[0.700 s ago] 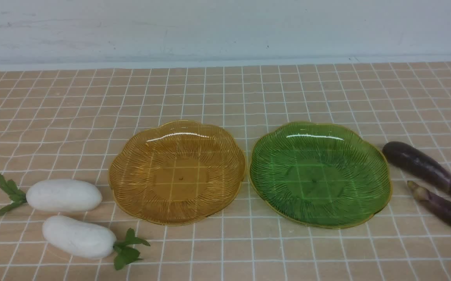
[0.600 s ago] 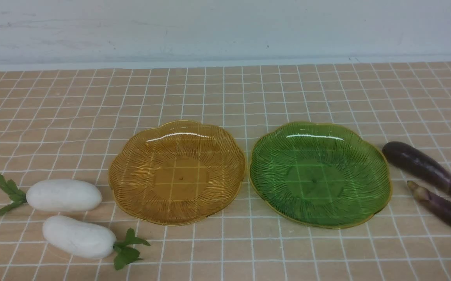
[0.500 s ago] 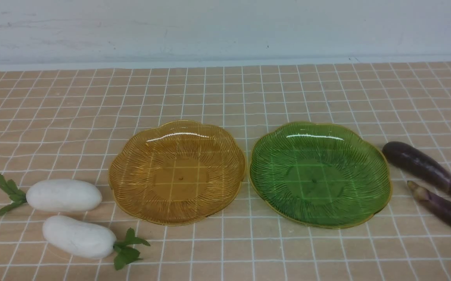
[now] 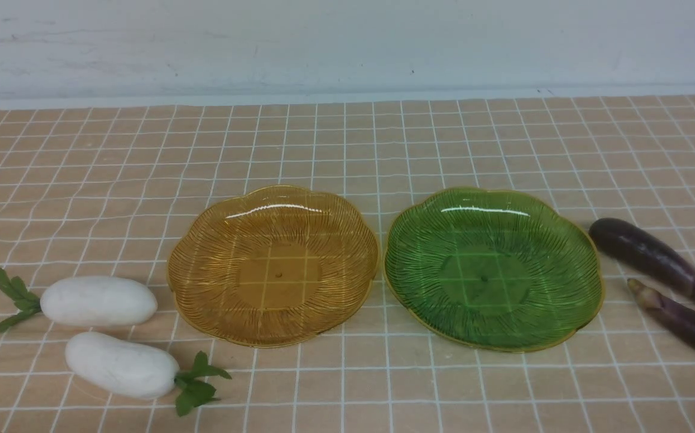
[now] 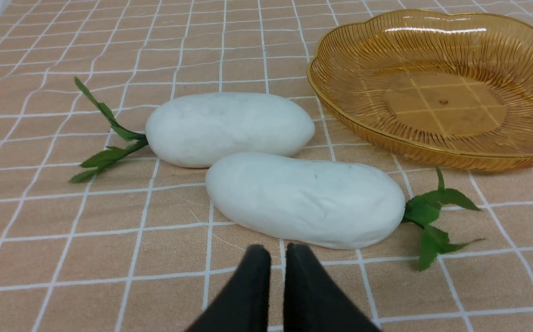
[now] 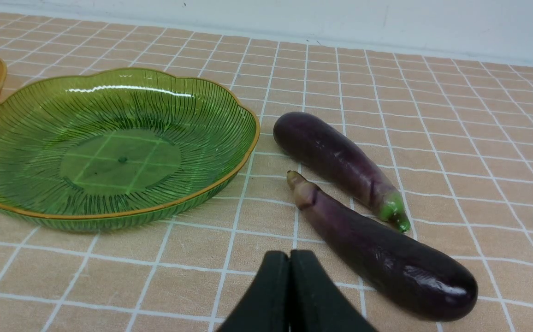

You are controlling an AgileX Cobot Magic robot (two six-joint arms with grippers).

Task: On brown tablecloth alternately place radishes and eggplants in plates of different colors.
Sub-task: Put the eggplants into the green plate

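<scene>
Left gripper [image 5: 273, 251] and right gripper [image 6: 289, 258] hovered empty, jaws pressed together. The left likely needed to spread wide, then straddle the nearer radish [image 5: 305, 200] across its middle

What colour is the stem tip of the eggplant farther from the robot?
Bright green, capping the far eggplant; clearest in the right wrist view.

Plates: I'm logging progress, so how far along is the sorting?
Done: nothing; the amber plate and green plate are both empty. In hand: nothing; the left gripper and right gripper are shut, holding nothing. Left: both radishes lie on the tablecloth beside the amber plate, both eggplants beside the green one, all four to place.
</scene>
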